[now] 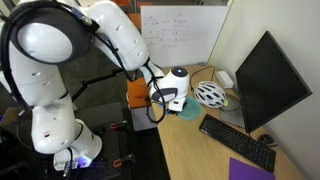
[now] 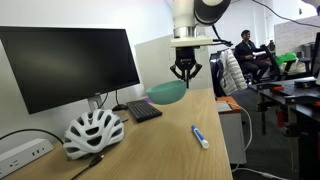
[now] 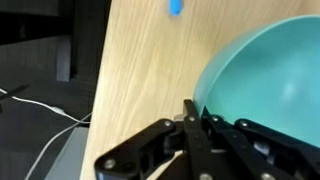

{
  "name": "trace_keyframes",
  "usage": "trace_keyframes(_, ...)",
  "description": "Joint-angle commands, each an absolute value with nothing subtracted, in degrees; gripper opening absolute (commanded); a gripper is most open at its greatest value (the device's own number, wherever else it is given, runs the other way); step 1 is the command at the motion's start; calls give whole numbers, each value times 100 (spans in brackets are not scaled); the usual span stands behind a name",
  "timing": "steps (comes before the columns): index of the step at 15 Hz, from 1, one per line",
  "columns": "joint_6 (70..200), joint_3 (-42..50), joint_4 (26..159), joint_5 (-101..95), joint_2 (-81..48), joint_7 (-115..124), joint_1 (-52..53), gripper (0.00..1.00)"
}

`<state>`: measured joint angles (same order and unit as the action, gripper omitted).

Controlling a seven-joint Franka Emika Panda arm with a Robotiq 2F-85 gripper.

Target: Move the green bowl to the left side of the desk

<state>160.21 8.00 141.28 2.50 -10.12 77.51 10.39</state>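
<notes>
Jaws of black robot gripper [image 2: 184, 77] pinched shut on rim of small round teal-green bowl [image 2: 167, 93]; bowl tilted over light tan wooden desk [image 2: 180, 145], just beside flat black keyboard [image 2: 143, 111]

exterior high beside arm [image 1: 50, 45] | exterior low along desk [image 2: 160, 150] | wrist close, downward | shared helmet [image 1: 209, 94]

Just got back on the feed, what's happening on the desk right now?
The gripper appears pinched shut on the rim of the green bowl, as the wrist view also shows. The bowl looks tilted near the far end of the desk, by the keyboard. It is clear of the surface. A bicycle helmet and a blue marker lie apart from it, nearer the camera.
</notes>
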Motion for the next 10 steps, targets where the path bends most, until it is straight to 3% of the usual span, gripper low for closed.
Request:
trace_keyframes(1,15619,266,13762,407,-1115,6785,876,1)
trace_keyframes(10,15672,128,12397,-48,-2649,4516,1087,1)
